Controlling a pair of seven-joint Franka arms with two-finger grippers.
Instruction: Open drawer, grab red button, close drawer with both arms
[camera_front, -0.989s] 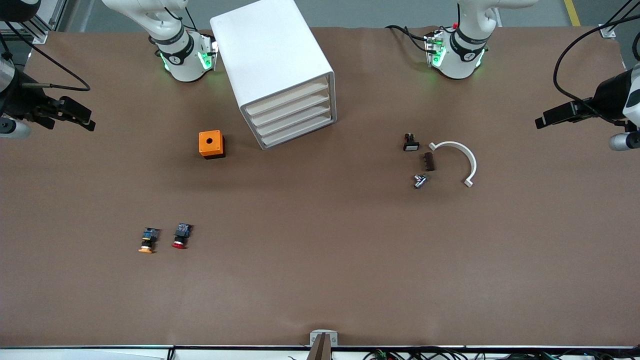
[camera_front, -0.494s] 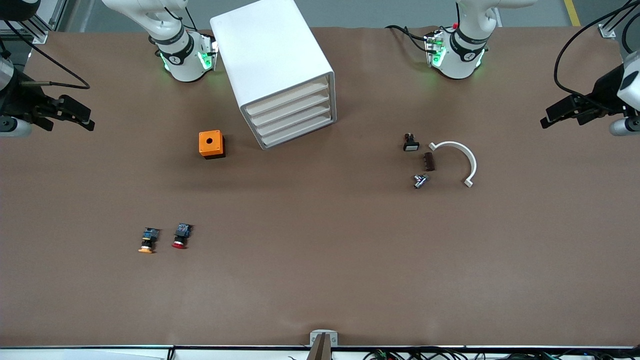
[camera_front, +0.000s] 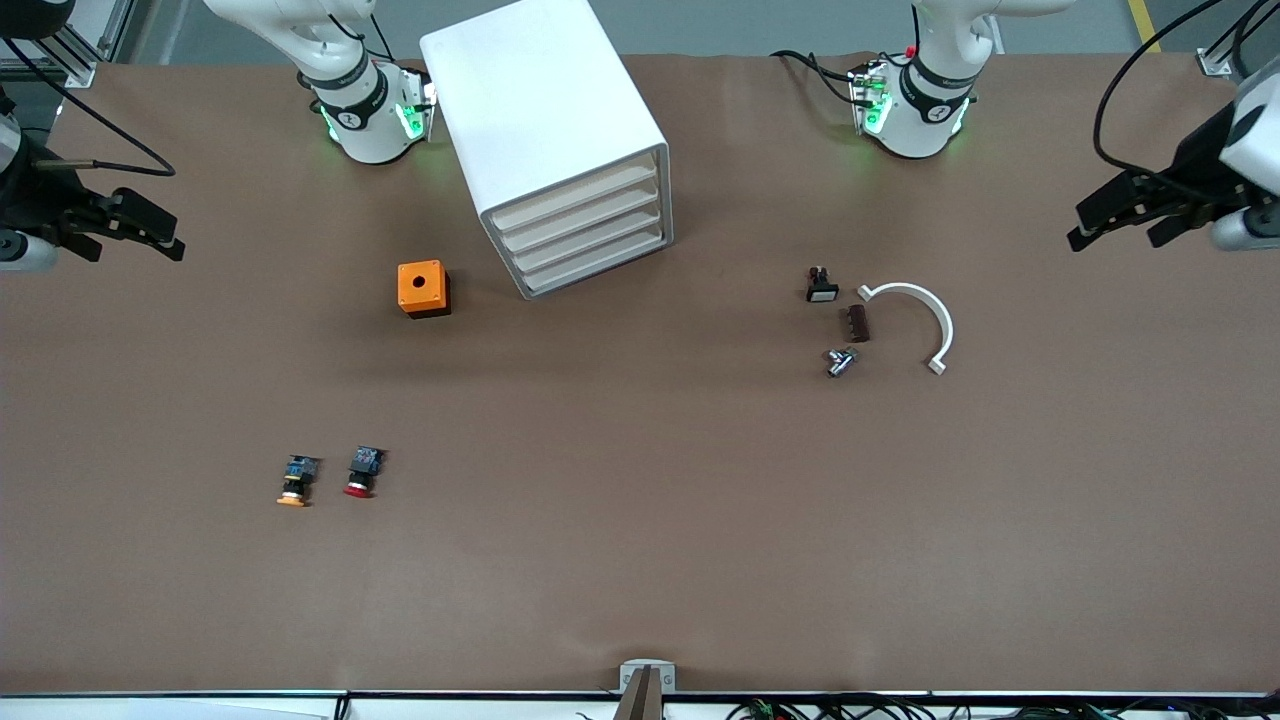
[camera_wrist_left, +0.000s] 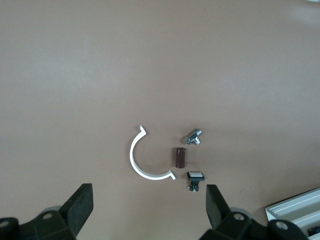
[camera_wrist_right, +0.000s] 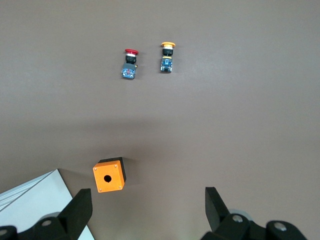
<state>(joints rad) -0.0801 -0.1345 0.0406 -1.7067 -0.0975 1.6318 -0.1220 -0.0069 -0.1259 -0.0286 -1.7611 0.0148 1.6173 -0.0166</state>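
The white cabinet (camera_front: 545, 110) stands near the robots' bases. Its uppermost drawer (camera_front: 575, 192) is closed, flush with the three below. The red-capped button (camera_front: 360, 472) lies on the table, nearer the front camera than the cabinet, toward the right arm's end. It also shows in the right wrist view (camera_wrist_right: 130, 62). My right gripper (camera_front: 150, 232) is open and empty, up over the table's edge at the right arm's end; its own view shows the same (camera_wrist_right: 147, 202). My left gripper (camera_front: 1095, 225) is open and empty over the left arm's end, as in its own view (camera_wrist_left: 149, 200).
An orange-capped switch (camera_front: 295, 481) lies beside the button. An orange box with a hole (camera_front: 422, 288) sits beside the cabinet. Toward the left arm's end lie a white half-ring (camera_front: 915, 320), a brown block (camera_front: 858, 323), a white-capped black switch (camera_front: 822, 286) and a metal part (camera_front: 840, 362).
The left gripper has shifted a little toward the robots' side and turned. The right gripper has barely moved. Nothing on the table has moved.
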